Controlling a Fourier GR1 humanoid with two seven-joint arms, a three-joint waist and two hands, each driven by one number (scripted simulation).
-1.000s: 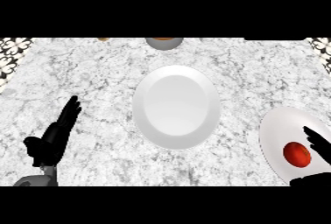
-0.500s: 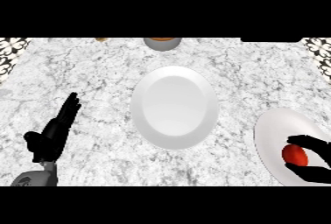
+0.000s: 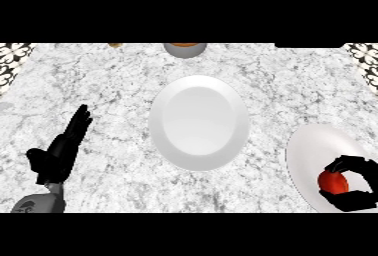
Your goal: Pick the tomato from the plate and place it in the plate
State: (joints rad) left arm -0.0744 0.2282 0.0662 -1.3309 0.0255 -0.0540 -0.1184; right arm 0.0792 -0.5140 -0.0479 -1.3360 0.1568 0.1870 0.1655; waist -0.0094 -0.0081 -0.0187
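Head view: roundish tomato [image 3: 334, 183] inside fingers [image 3: 351, 162]

The counter [image 3: 111, 75] is a white marble top with grey veins, filling nearly the whole view. At its far edge, near the middle, stands 1 grey bowl [image 3: 184, 49], cut off by the top of the view, with something orange-brown inside. Just left of it sits a small tan thing [image 3: 114, 45], possibly another dish; too little of it shows. Black-and-white patterned panels fill the 2 far corners, left [image 3: 13, 52] and right [image 3: 365, 52].
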